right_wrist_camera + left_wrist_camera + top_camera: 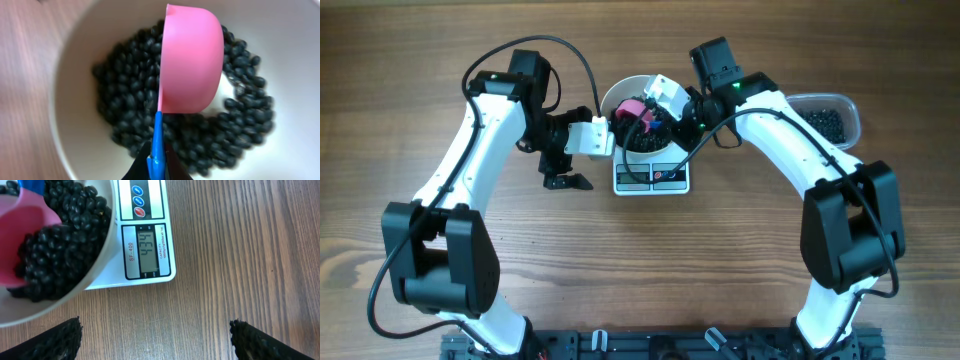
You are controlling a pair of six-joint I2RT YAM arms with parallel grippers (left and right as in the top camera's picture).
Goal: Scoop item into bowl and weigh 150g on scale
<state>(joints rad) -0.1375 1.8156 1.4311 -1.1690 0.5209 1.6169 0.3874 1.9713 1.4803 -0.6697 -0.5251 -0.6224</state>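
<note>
Seen from overhead, a white kitchen scale [653, 178] was set at the upper centre of a wooden table [420, 60], and a white bowl [615, 95] was stood on it. In the right wrist view, the bowl was shown part filled with black beans [125, 100], heaped across its floor. A pink scoop [192, 60] was held above the beans inside the bowl, turned on its side. The right gripper [157, 167] was clamped narrowly on the scoop's blue handle [157, 135] at the bottom centre of that frame. In the left wrist view, the left gripper [160, 342] was spread wide and empty over bare wood, with the scale's lit display [147, 247] just above it in the frame; its digits could not be read with certainty. More beans were seen in a clear tub [850, 105] at the upper right of the overhead frame.
</note>
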